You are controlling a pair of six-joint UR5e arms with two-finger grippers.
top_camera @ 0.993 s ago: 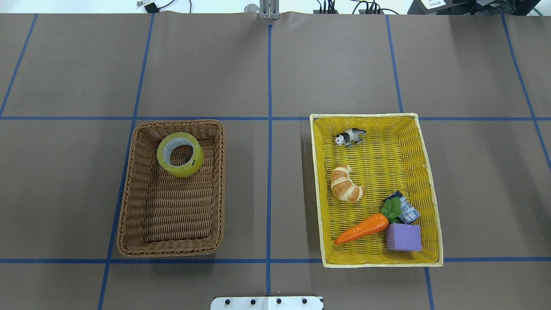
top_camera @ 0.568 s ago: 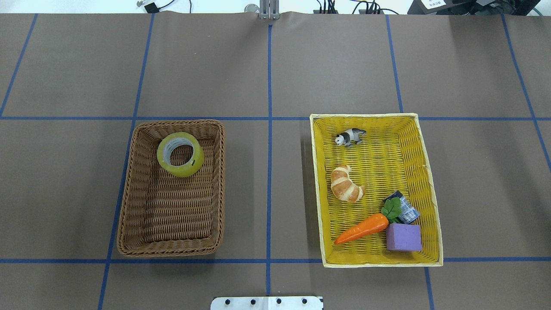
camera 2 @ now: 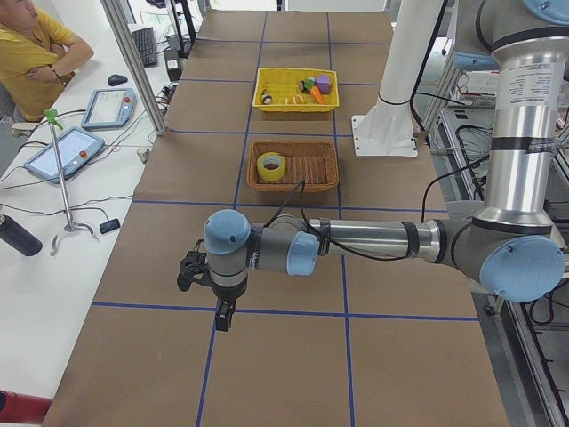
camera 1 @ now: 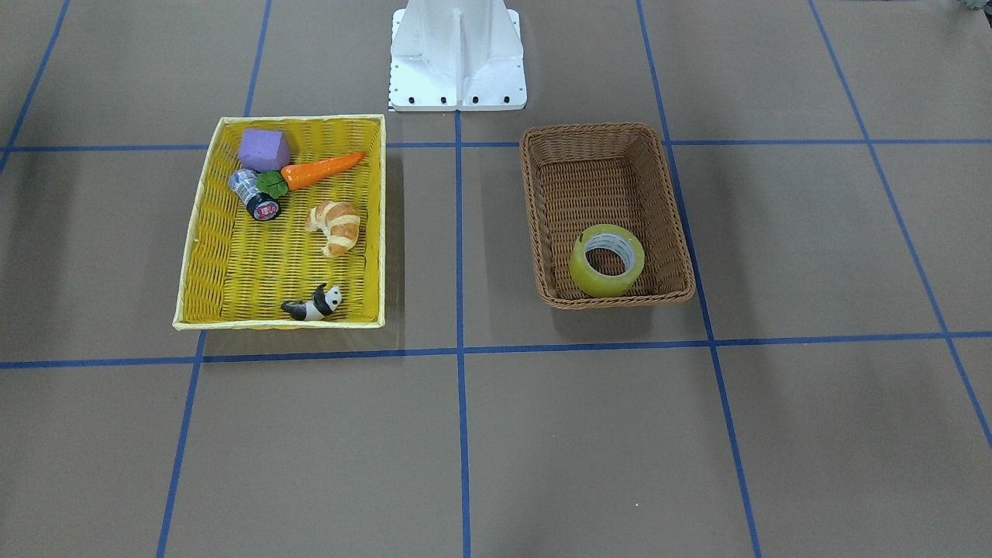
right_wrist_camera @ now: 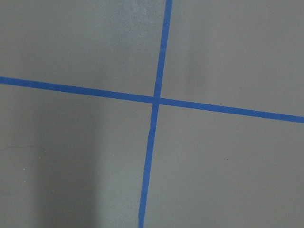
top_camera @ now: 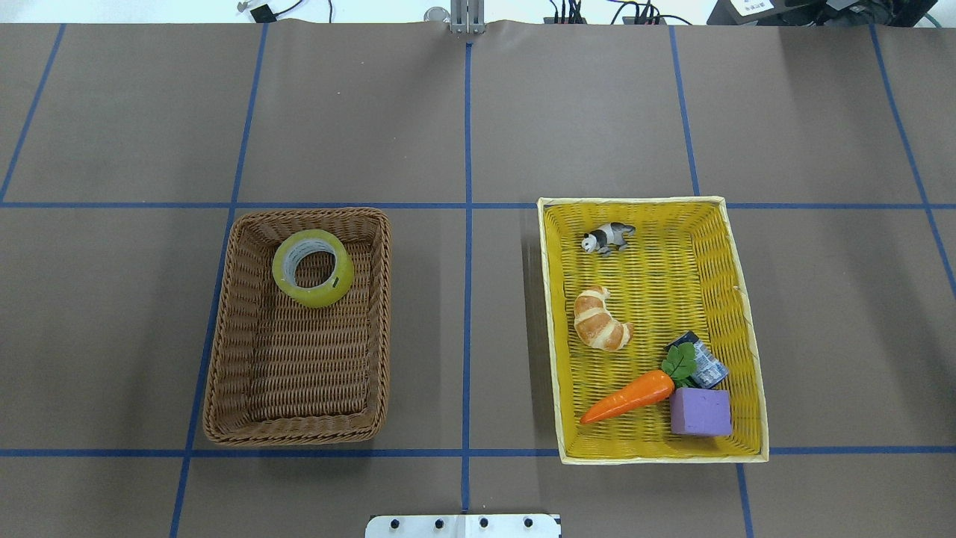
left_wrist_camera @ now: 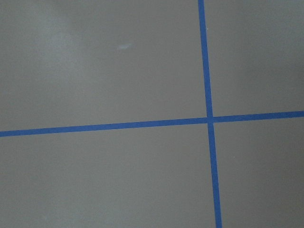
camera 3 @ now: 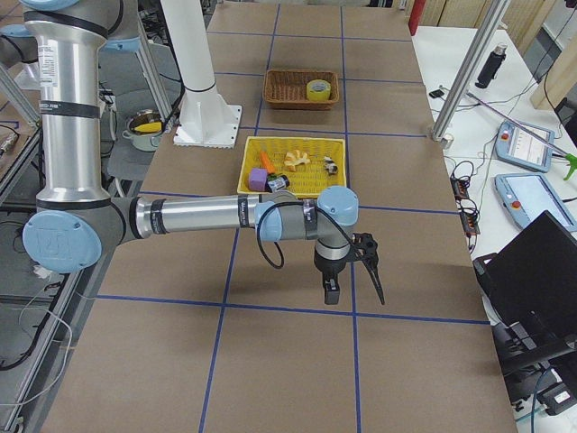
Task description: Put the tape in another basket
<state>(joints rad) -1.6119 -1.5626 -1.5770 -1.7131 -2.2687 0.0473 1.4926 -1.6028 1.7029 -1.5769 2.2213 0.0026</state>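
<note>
The tape (top_camera: 329, 292), a wide yellowish roll with a white core, lies flat in the far end of the brown wicker basket (top_camera: 217, 329). It also shows in the front-facing view (camera 1: 601, 281), near that basket's (camera 1: 535, 201) front wall. Neither gripper is in the overhead or front-facing view. The left gripper (camera 2: 185, 277) hangs over bare table far to the robot's left of the baskets. The right gripper (camera 3: 376, 290) hangs over bare table far to the robot's right. I cannot tell whether either is open or shut. Both wrist views show only table and blue lines.
The yellow woven basket (top_camera: 747, 329) holds a toy croissant (top_camera: 601, 320), a carrot (top_camera: 627, 396), a purple block (top_camera: 700, 411), a panda figure (top_camera: 609, 237) and a small silver-and-black cylinder (top_camera: 706, 365). The robot's white base (camera 1: 457, 54) stands behind the baskets. An operator (camera 2: 31, 53) sits at the side.
</note>
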